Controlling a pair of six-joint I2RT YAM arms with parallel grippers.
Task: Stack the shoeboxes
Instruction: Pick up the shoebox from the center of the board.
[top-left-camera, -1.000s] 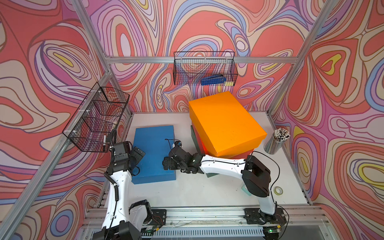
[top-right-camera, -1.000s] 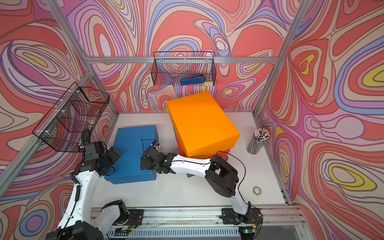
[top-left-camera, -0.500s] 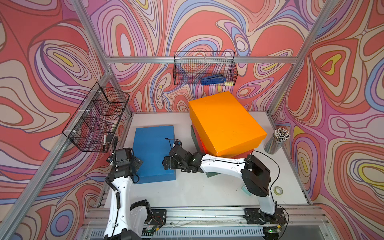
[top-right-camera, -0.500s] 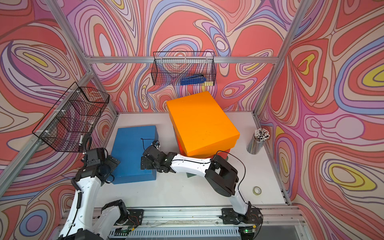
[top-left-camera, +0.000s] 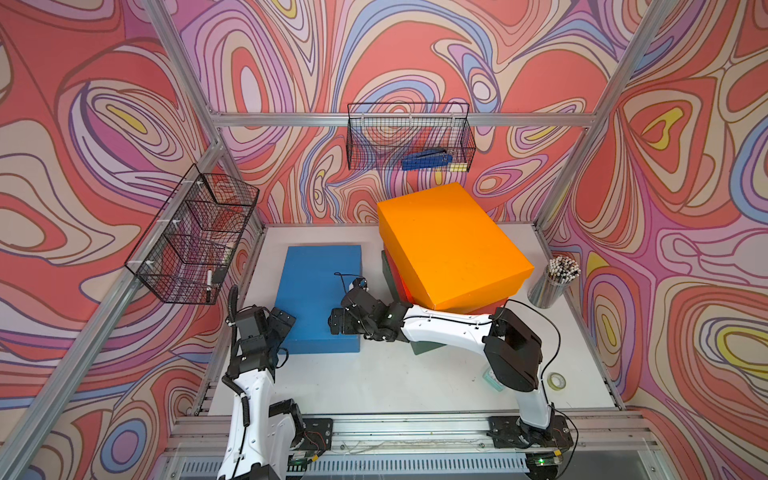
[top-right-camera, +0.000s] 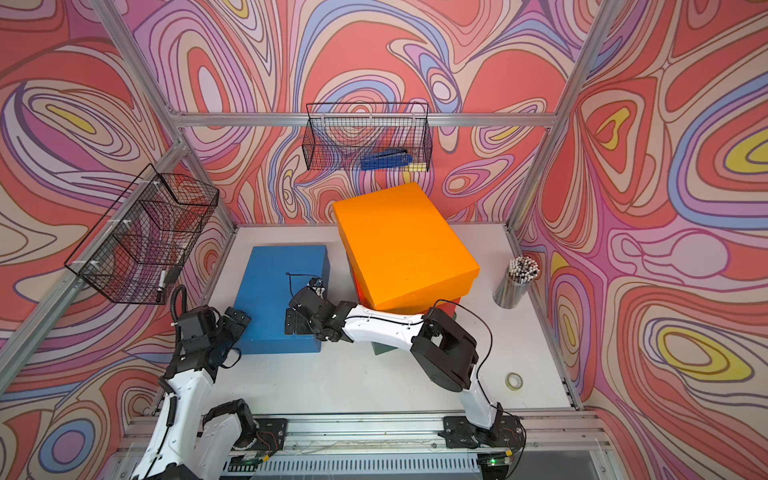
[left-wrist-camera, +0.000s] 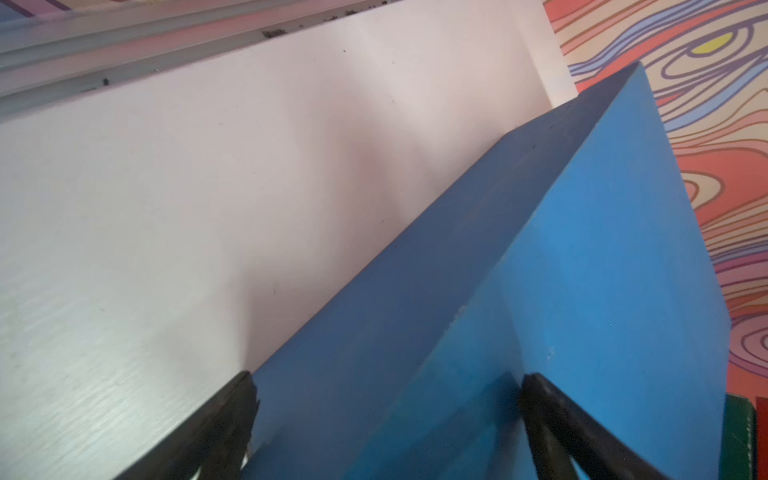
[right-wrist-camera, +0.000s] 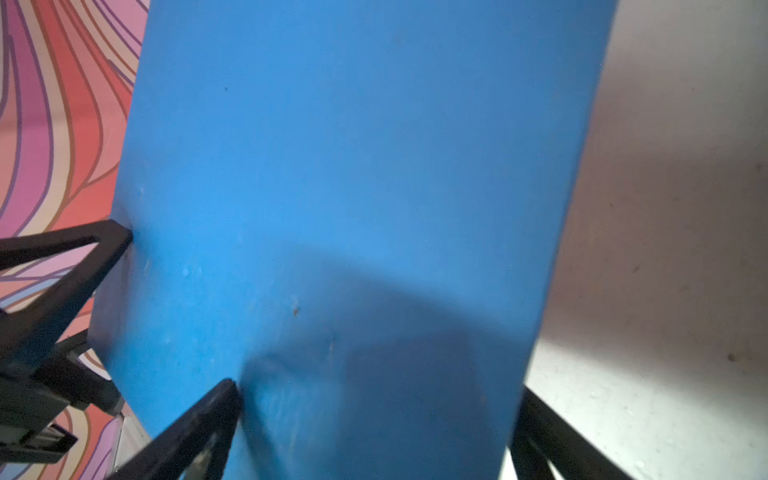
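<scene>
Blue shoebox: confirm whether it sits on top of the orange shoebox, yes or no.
No, in a top view the blue shoebox lies flat on the table, beside the orange shoebox, not on it.

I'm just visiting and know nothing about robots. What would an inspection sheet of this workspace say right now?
Surface: white table, boxes on its back half.
Job's things: blue shoebox lies alone; orange shoebox tops a skewed pile over the red shoebox and green shoebox.
Clutter: cup of pencils, tape roll, small mint-green item half hidden behind the right arm.
Claws: left claw and right claw both open, one at each near corner of the blue shoebox.
Cables: black cable loops above the blue shoebox.
Surroundings: back basket, side basket, swirl-patterned walls.
</scene>
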